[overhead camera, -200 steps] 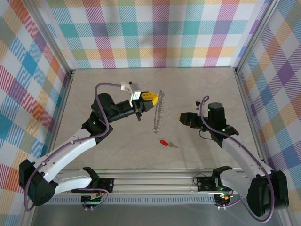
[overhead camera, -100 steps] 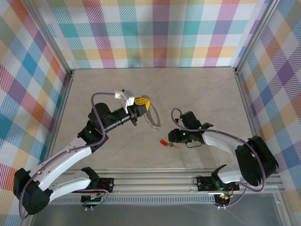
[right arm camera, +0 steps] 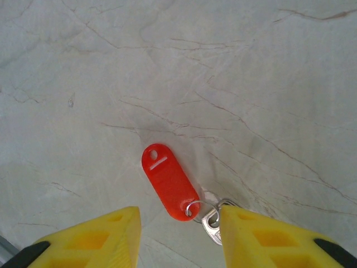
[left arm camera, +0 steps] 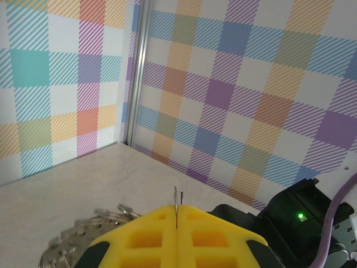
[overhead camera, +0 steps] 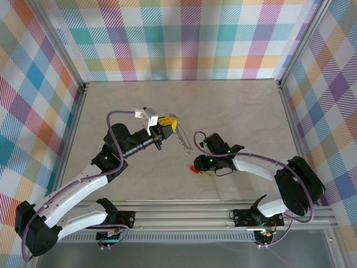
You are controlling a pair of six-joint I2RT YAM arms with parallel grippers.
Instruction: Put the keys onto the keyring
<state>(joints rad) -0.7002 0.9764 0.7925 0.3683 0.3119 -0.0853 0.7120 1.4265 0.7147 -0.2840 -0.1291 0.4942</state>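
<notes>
Toward the near edge of the tabletop (overhead camera: 234,111), a little right of its centre, the key (overhead camera: 194,169) lies flat on the pale marbled surface. The right wrist view shows its oblong red plastic head (right arm camera: 169,181), with a slot near the far end. A small wire loop at the near end joins the head to a short silver blade (right arm camera: 211,223).

The right end effector (right arm camera: 178,218) is low over the key, its yellow fingers (right arm camera: 95,240) moderately apart, one on each side. The red head lies in the gap, touching neither finger. The silver blade sits just beside the right-hand finger and is partly hidden by it. Nothing is gripped.

Farther in, near the middle of the tabletop, the left end effector (overhead camera: 167,123) is closed tight on the keyring (overhead camera: 183,140). The left wrist view shows the yellow fingers (left arm camera: 139,237) pressed together with the thin grey wire (left arm camera: 177,201) standing up between them. The ring's fringe of small grey metal pieces (left arm camera: 78,240) shows low on the left. From above, the ring hangs edge-on from the fingers, slanting toward the right arm and apart from the key.
</notes>
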